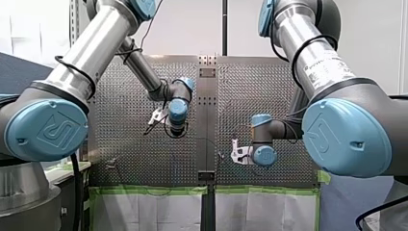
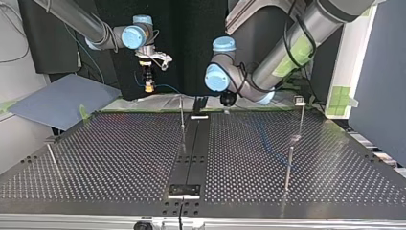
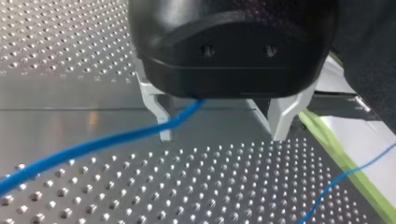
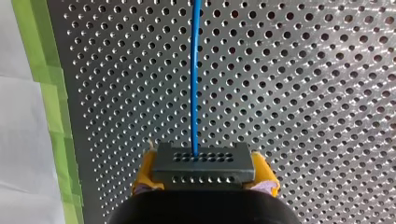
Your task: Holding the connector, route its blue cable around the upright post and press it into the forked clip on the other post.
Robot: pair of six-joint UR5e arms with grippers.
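Perforated metal table (image 2: 119,158) with green tape (image 4: 51,93) on its edge. We see my left gripper (image 3: 222,123) just over the table near the far edge, about centre in the top view. Its fingers are spread wide and clamp nothing, and the blue cable (image 3: 116,137) runs loose between them. My right gripper (image 4: 205,179) hangs at the top view's far left, yellow pads (image 4: 145,170) squeezed on the connector (image 4: 203,163). The centre post (image 2: 182,115) stands far. The right post (image 2: 301,120) carries a small head; we can't make out a fork. The cable leaves the connector's face.
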